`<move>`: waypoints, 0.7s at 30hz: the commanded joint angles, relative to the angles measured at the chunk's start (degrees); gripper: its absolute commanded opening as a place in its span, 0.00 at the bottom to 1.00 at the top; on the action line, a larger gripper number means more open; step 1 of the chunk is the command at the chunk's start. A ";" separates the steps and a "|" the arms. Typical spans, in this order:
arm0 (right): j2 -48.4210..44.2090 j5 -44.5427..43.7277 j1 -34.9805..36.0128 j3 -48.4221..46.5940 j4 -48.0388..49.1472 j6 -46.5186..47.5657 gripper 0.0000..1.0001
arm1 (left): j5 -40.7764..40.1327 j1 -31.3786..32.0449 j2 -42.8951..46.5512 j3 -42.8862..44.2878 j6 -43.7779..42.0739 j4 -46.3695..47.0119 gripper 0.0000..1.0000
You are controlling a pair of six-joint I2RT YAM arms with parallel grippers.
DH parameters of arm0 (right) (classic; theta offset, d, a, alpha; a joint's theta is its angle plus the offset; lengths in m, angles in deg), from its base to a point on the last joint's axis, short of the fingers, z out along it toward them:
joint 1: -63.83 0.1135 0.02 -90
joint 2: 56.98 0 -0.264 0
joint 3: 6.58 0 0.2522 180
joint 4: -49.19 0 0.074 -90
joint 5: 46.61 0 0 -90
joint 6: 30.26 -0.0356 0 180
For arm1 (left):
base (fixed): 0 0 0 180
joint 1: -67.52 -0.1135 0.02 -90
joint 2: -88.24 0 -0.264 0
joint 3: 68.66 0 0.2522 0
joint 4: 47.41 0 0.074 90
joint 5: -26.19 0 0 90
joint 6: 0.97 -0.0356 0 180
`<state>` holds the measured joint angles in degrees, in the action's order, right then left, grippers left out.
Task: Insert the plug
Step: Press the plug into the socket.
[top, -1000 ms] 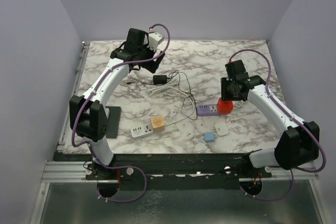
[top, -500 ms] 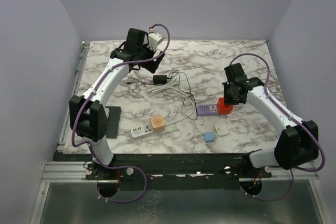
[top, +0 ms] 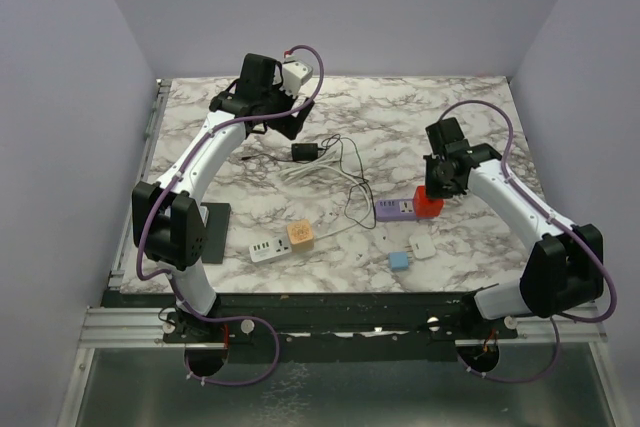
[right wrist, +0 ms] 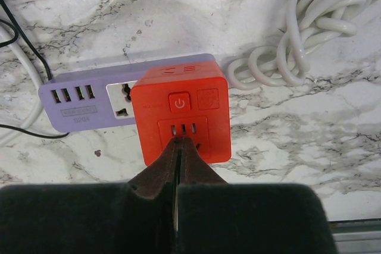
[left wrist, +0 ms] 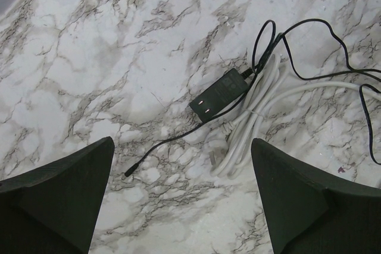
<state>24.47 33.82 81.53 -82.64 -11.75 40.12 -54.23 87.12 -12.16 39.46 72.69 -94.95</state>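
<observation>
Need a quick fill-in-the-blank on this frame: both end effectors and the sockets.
The right end effector, over the red plastic cube socket, is ____.
The left end effector, above the black rectangular plug adapter, is ____.
The red cube overlaps the ____ plastic power strip.
Missing: shut; open; purple.

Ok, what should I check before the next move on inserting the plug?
1. Open left hand: ok.
2. Loose black plug under it, prongs showing: ok.
3. Plug clear of white cable: not ok, lying against it.
4. Shut, empty right hand: ok.
5. Contact with red cube: cannot tell.
6. Open socket on purple strip beside cube: ok.
</observation>
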 commanded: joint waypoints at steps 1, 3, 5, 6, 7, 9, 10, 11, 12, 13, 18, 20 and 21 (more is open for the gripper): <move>1.99 2.92 0.24 2.20 -4.33 -2.53 0.01 | 1.59 -0.30 2.40 0.81 -0.44 0.29 0.99; -0.15 2.85 0.25 1.55 -3.99 -3.31 0.01 | 1.37 -0.27 2.38 0.17 -0.89 0.30 0.99; -2.86 3.30 0.28 0.88 -3.18 -3.76 0.01 | 0.96 -0.31 2.36 -0.64 -1.58 0.29 0.99; -4.04 3.52 0.32 0.50 -2.70 -3.88 0.03 | 0.67 -0.30 2.30 -0.90 -1.74 0.17 0.99; -5.01 3.81 0.28 0.01 -2.13 -3.95 0.09 | 0.55 -0.34 2.31 -1.13 -2.06 -0.18 0.99; -6.45 4.31 0.31 -1.51 -1.11 -3.75 0.14 | 0.87 -0.31 2.38 -1.68 -2.63 -0.72 0.99; -6.86 4.38 0.27 -2.50 -0.73 -3.65 0.16 | 1.27 -0.26 2.44 -2.05 -3.05 -0.82 0.99; -7.17 4.50 0.32 -3.79 -0.27 -3.47 0.18 | 1.57 -0.26 2.41 -2.54 -3.52 -0.89 0.99; -7.40 4.97 0.32 -4.83 0.31 -3.32 0.23 | 1.52 -0.26 2.27 -2.93 -3.74 -0.92 0.99; -7.58 5.47 0.32 -6.15 1.04 -3.06 0.30 | 1.09 -0.26 1.92 -3.13 -3.85 -1.17 0.98; -6.13 13.07 0.36 -10.77 7.50 -1.52 0.47 | 0.06 -0.24 0.63 -1.92 -1.91 -4.54 0.95; -4.53 16.68 0.59 -11.04 11.78 -0.95 0.52 | -0.40 -0.31 0.66 -0.88 -0.59 -6.29 0.97; -2.99 18.57 0.85 -11.58 13.54 -0.52 0.54 | -0.41 -0.41 0.72 -0.06 0.28 -7.46 0.99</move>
<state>18.33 43.37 81.55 -92.41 -6.61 37.74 -54.08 87.12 -12.09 37.19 70.22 -97.62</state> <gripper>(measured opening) 0.504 0.959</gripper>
